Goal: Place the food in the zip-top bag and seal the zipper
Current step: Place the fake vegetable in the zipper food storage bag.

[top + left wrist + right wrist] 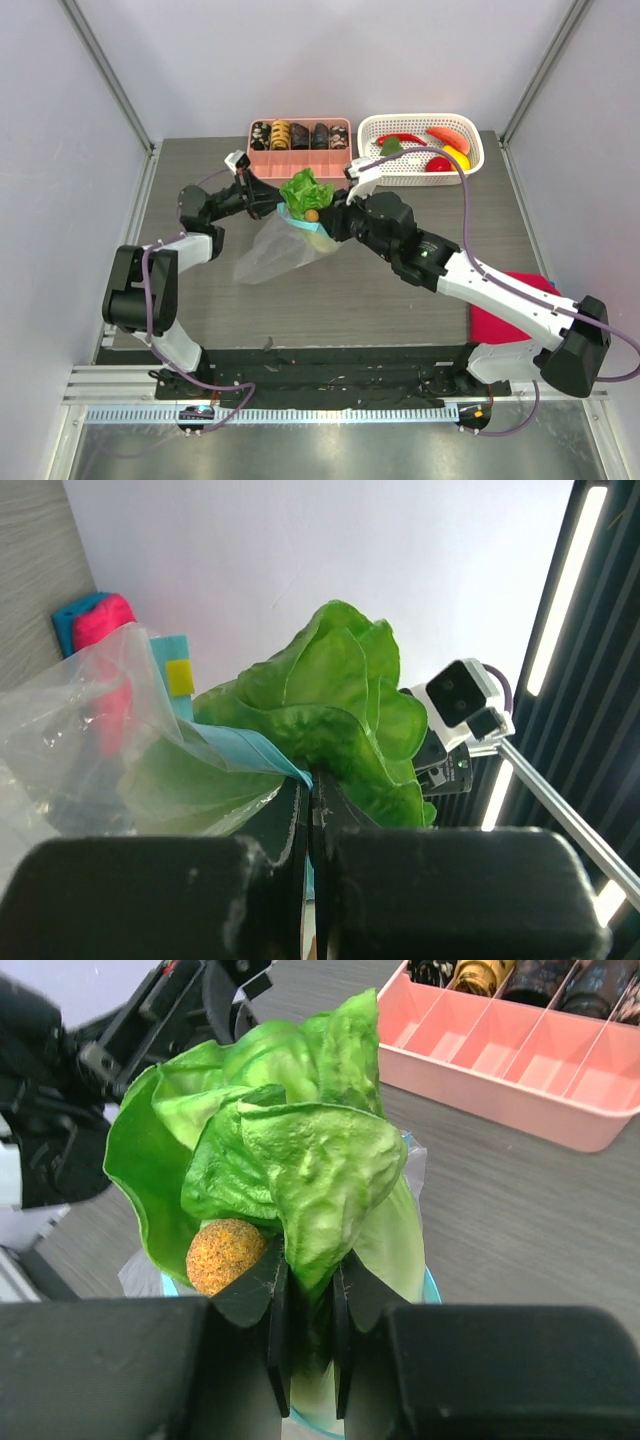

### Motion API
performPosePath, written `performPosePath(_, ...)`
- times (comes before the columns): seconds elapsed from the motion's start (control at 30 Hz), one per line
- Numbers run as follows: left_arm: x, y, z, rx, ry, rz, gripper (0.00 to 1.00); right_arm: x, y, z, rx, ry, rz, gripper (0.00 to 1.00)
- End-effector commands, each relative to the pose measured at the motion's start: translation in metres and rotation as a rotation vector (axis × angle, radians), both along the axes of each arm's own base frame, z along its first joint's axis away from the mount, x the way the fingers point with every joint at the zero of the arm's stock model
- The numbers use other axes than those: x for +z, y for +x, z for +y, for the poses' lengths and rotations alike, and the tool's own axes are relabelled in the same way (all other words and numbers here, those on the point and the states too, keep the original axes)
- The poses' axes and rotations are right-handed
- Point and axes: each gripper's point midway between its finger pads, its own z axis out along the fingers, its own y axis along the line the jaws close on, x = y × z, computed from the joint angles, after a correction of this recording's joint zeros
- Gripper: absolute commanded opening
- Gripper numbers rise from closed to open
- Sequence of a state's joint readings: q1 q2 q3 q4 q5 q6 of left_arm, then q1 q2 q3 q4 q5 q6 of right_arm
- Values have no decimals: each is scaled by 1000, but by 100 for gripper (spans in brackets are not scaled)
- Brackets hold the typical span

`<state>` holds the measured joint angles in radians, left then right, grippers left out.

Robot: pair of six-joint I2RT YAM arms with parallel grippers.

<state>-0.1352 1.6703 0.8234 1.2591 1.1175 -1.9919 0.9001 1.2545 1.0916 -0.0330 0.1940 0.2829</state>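
**Half the lettuce [290,1160] stands above the mouth of the zip-top bag [272,255]**

The bag hangs over the table [360,300] between the two arms, its mouth tilted up toward the pink tray [300,163]. The left hand [310,792] is clamped tight on the light-blue zipper [245,748] and carries that lip. The right hand [310,1295] has its fingers nearly together, with a lower leaf of the lettuce pinched between them. An orange ball [225,1255] sits against the leaves, just beside one finger.

To do this step well, the right hand should push down along the bag's length, not across it. The left hand should keep its pull on the zipper so the mouth stays taut. The leaves look springy and will likely spread, so letting go is best left until the bulk sits below the blue strip. The right hand should then draw straight back, so the pinched leaf is not dragged out again.

Several things cannot be made out:
- **Bag mouth:** the lettuce hides the far lip and how wide the mouth gapes.
- **Orange ball:** it may be inside the bag or resting on the rim.
- **How deep the lettuce sits:** the crinkled plastic blurs how far down it reaches.
- **Both hands' fingertips:** in the top view they are lost behind the leaves.

More food waits in the white basket [420,119], well apart from the bag.
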Motion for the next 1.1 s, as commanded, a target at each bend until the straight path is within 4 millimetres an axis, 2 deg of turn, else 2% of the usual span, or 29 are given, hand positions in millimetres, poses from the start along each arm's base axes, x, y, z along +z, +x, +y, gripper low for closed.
performPosePath(0.0,46,-25,9,36,-96,-144,0,47,11,7,-96,244,96,1)
performPosePath(0.07,45,-24,10,50,-113,-124,0,63,16,9,-123,338,142,1)
performPosePath(0.13,44,-26,11,63,-129,-130,0,69,22,14,-159,422,207,1)
performPosePath(0.17,46,-24,13,79,-143,-132,1,81,24,15,-167,459,217,1)
performPosePath(0.3,53,-25,13,100,-146,-186,0,88,33,14,-239,547,269,1)
performPosePath(0.37,55,-25,14,112,-146,-204,0,84,37,13,-274,541,289,1)
performPosePath(0.4,56,-25,14,116,-146,-210,0,75,36,12,-288,518,319,1)
performPosePath(0.47,57,-24,15,125,-151,-205,0,57,27,25,-237,484,395,1)
performPosePath(0.53,56,-23,14,128,-148,-216,0,26,17,34,-207,417,475,1)
performPosePath(0.57,55,-23,15,133,-147,-212,0,16,10,38,-171,348,448,1)
performPosePath(0.6,55,-22,17,134,-146,-208,0,-2,6,35,-187,264,455,1)
performPosePath(0.7,55,-22,22,147,-144,-208,0,-34,12,10,-299,93,422,1)
performPosePath(0.8,60,-20,29,167,-145,-231,0,-42,11,0,-313,31,410,1)
performPosePath(0.97,63,-15,30,177,-145,-251,0,-31,8,19,-186,-4,370,1)
performPosePath(1.07,67,-17,30,164,-142,-275,0,-42,4,17,-139,-113,363,1)
